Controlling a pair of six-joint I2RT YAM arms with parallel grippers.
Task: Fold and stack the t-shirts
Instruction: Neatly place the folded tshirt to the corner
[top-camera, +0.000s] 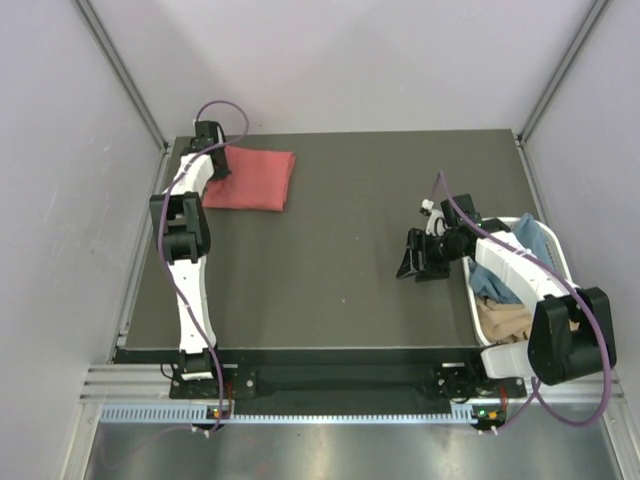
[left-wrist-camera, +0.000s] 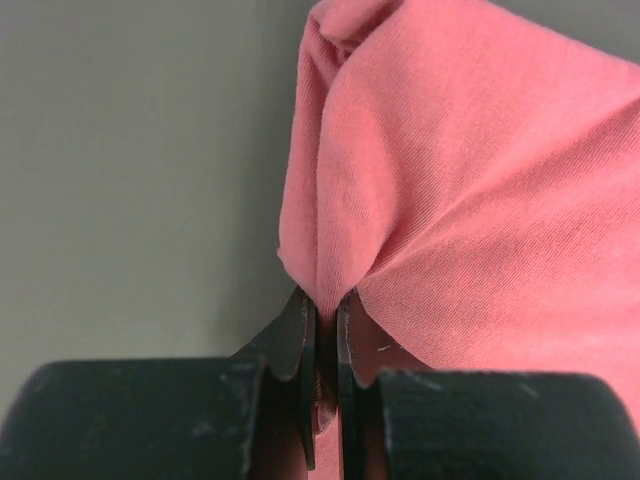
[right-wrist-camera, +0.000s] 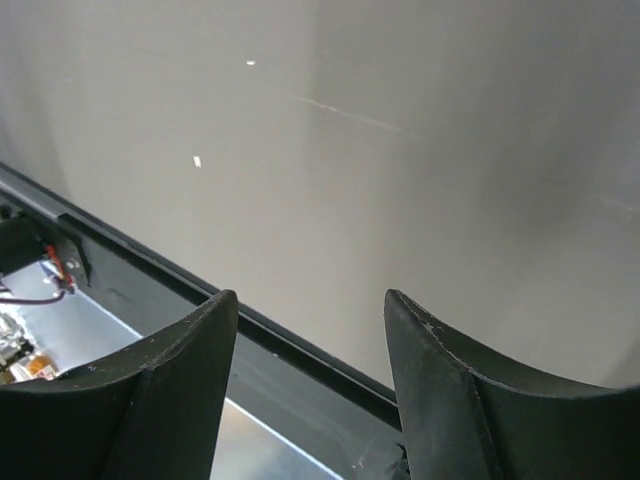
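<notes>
A folded coral-red t-shirt (top-camera: 250, 180) lies at the far left of the dark table. My left gripper (top-camera: 212, 165) is at its left edge, shut on a pinched fold of the shirt (left-wrist-camera: 460, 200); the cloth rises between the two fingers (left-wrist-camera: 303, 340). My right gripper (top-camera: 412, 265) is open and empty above the table, just left of the white basket (top-camera: 552, 252). A blue t-shirt (top-camera: 497, 285) and a tan t-shirt (top-camera: 505, 318) lie crumpled in the basket. In the right wrist view the open fingers (right-wrist-camera: 185, 360) frame only the table and its edge.
The table top (top-camera: 350, 250) is dark grey, with pale walls on the left, far and right sides. A metal rail (top-camera: 300, 410) runs along the near edge by the arm bases. The right arm lies over the basket.
</notes>
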